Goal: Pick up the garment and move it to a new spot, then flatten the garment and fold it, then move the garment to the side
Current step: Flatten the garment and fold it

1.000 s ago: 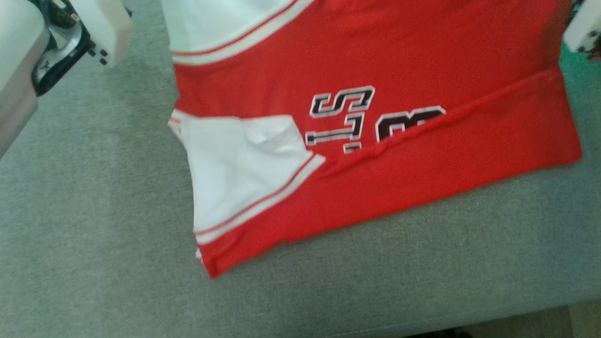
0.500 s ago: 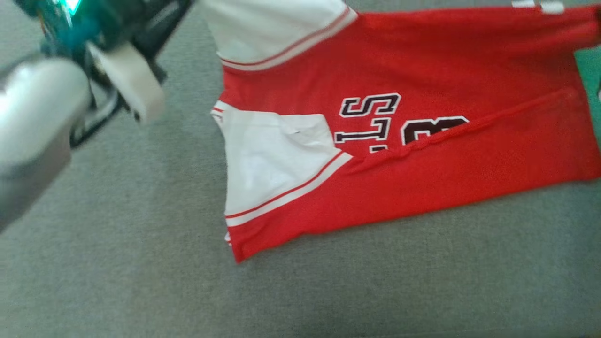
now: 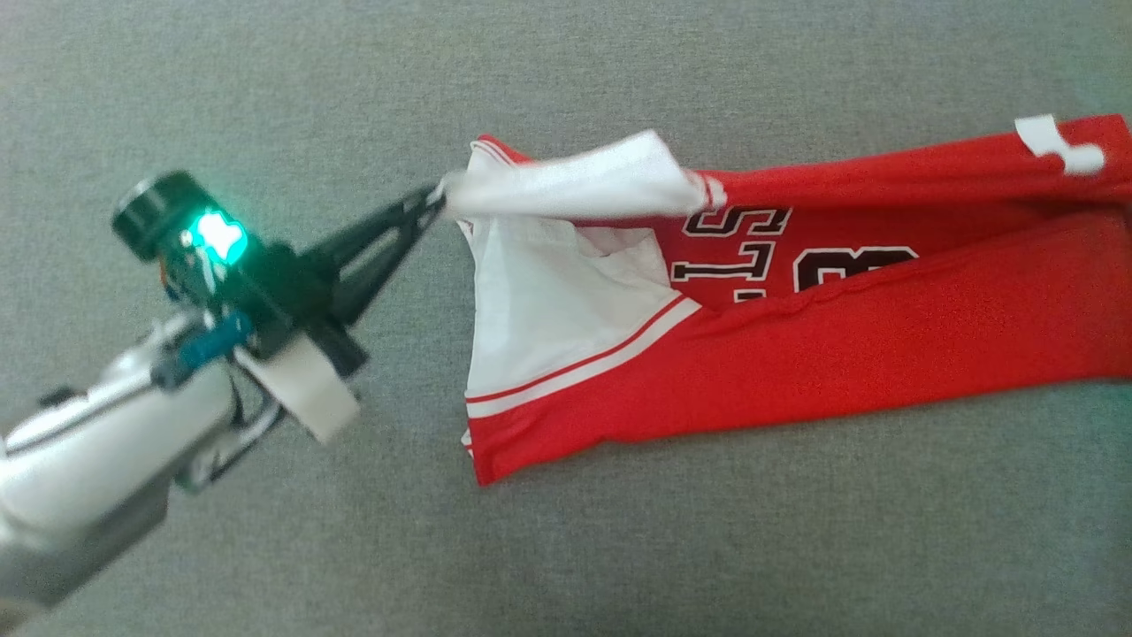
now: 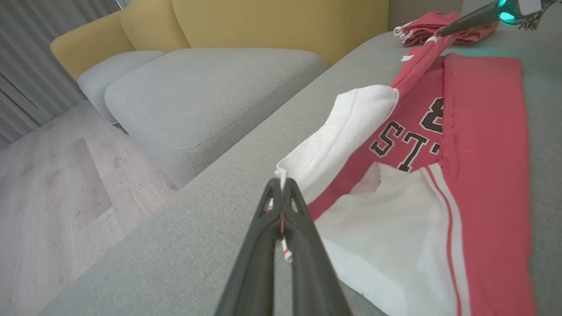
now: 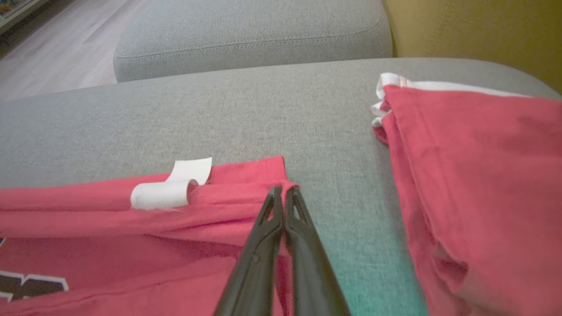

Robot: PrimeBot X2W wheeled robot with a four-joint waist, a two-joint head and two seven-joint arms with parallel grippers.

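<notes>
Pinching the shirt with my left gripper clamped on its white sleeve and my right gripper on the red hem corner, I am holding that edge taut, centre-right of frame, to fold it over

Head camera looks steeply down on the garment; both wrist cameras skim low and close along it from opposite ends, sharing its lettered middle.
</notes>
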